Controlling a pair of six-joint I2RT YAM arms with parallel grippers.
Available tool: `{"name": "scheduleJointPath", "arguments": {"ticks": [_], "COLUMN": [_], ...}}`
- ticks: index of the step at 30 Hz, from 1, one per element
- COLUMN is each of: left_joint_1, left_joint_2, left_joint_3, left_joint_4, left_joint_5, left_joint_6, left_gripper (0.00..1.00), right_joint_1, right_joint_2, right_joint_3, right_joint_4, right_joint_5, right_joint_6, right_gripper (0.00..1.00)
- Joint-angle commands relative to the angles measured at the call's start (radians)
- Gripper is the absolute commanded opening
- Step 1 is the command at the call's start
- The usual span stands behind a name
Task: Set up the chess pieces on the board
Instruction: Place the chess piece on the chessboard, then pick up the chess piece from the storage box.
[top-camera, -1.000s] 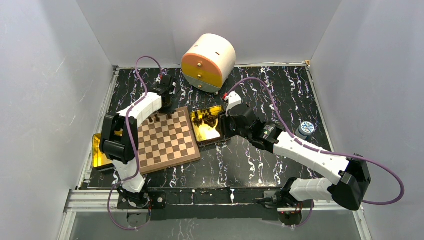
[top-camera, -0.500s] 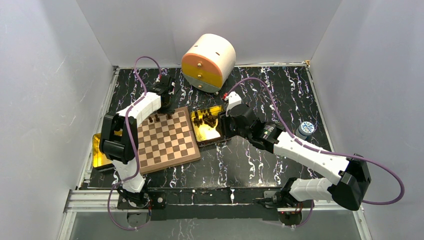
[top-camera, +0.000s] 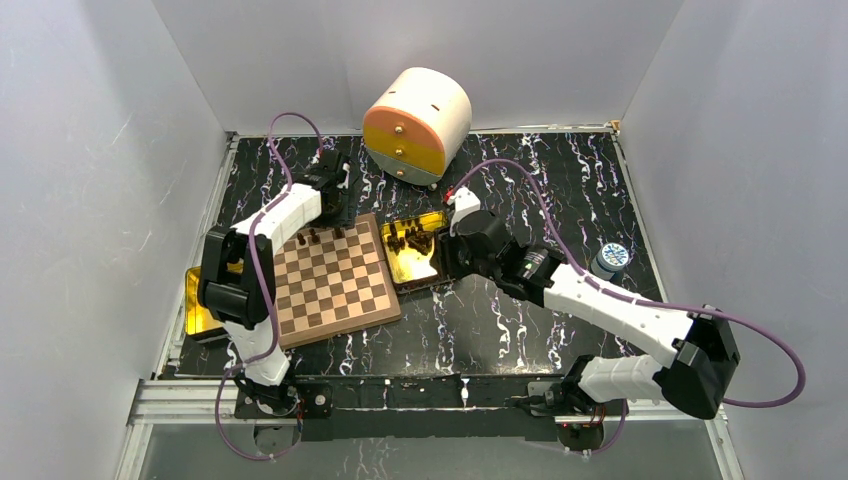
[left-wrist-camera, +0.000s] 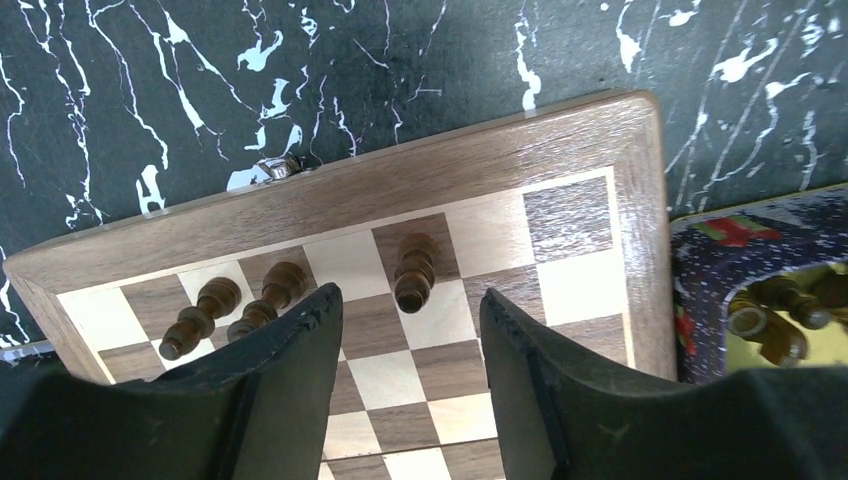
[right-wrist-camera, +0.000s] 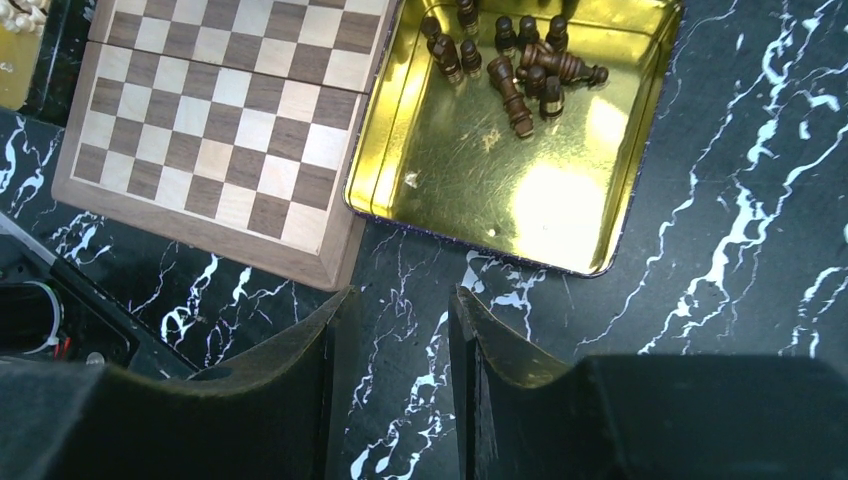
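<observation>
Barely begun: a few chess pieces (left-wrist-camera: 414, 272) stand on the far row of the board (left-wrist-camera: 560, 165); most lie in the gold tin (right-wrist-camera: 520, 210) (beside it). The left tool (left-wrist-camera: 410, 305) and right tool (right-wrist-camera: 400, 300) both gape, empty.

The left arm (top-camera: 285, 215) rises from its base at the near edge, folds at a black elbow and stretches its white forearm toward the far side, with the wrist bent down. The left gripper (left-wrist-camera: 408, 300) points downward, its 2 black fingers (left-wrist-camera: 290, 380) parted with nothing between them. The right arm (top-camera: 610, 305) runs out to the right, bends at its elbow and extends left toward the middle. The right gripper (right-wrist-camera: 400, 300) also faces down, its 2 fingers apart by a narrower gap and holding nothing.
</observation>
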Motion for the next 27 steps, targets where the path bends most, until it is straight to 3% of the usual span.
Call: {"name": "scheduleJointPath", "arguments": {"ticks": [1, 7, 12, 20, 27], "left_joint_1": [0.002, 0.003, 0.004, 0.002, 0.002], "left_joint_2": [-0.112, -0.253, -0.426, -0.675, -0.727], "left_joint_3": [0.06, 0.038, -0.098, -0.403, -0.483], "left_joint_4": [-0.027, -0.01, 0.051, 0.143, 0.146], "left_joint_5": [0.039, 0.115, 0.143, 0.138, 0.093], "left_joint_6": [-0.02, -0.024, -0.037, -0.049, 0.0], "left_gripper": [0.53, 0.71, 0.87, 0.92, 0.92], "right_joint_1": [-0.003, -0.016, -0.054, -0.144, -0.167], "right_joint_2": [0.029, 0.127, 0.241, 0.429, 0.581], "right_joint_3": [0.004, 0.07, 0.125, 0.196, 0.292], "right_joint_4": [0.05, 0.034, 0.05, 0.135, 0.131], "right_joint_5": [-0.037, -0.011, -0.003, 0.004, 0.034], "right_joint_6": [0.039, 0.006, -0.022, -0.044, -0.078], "right_gripper": [0.46, 0.46, 0.45, 0.4, 0.39]}}
